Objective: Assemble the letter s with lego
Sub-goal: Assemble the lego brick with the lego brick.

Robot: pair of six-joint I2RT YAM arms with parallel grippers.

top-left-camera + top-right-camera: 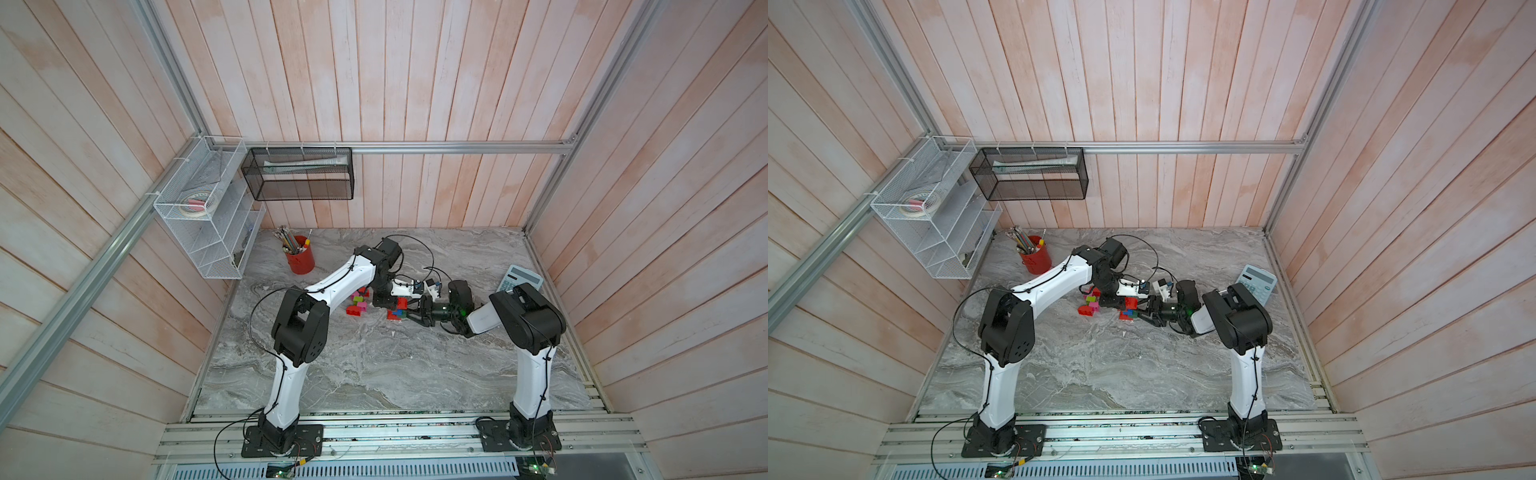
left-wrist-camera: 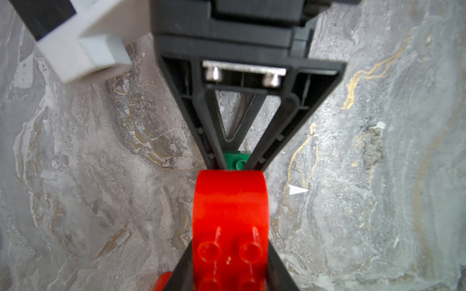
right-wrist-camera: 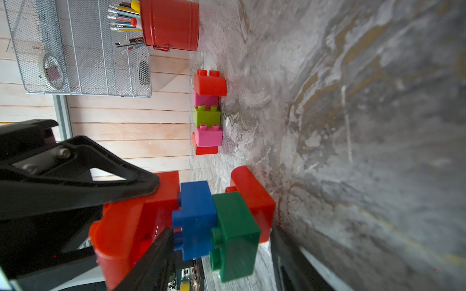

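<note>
Mid-table in both top views, the L gripper point(image 1: 398, 302) and R gripper point(image 1: 410, 315) meet nose to nose at a small brick stack point(image 1: 395, 312) on the marble table point(image 1: 374, 374). L clamps a curved red brick point(image 1: 1131, 301) at the stack's top. Loose bricks point(image 1: 358, 302), red, pink and lime, sit near the stack at 9 o'clock, w/ a red pencil cup point(image 1: 300, 259) farther out at approx 10 and a calculator point(image 1: 520, 279) at 2. Left wrist view: L's fingers point(image 2: 281, 272) press both sides of the curved red brick, studs facing the cam. Beyond it R's two fingers pinch the stack's lower bricks, so R is clenched on those. Right wrist view: the stack reads bottom red brick point(image 3: 254, 199) against the table, green on it, then a blue brick point(image 3: 195, 219), then the curved red one, each step offset. The seam btwn blue and top red is partly hidden by R's finger point(image 3: 153, 264). Loose bricks stand in a row, well apart from the stack.
</note>
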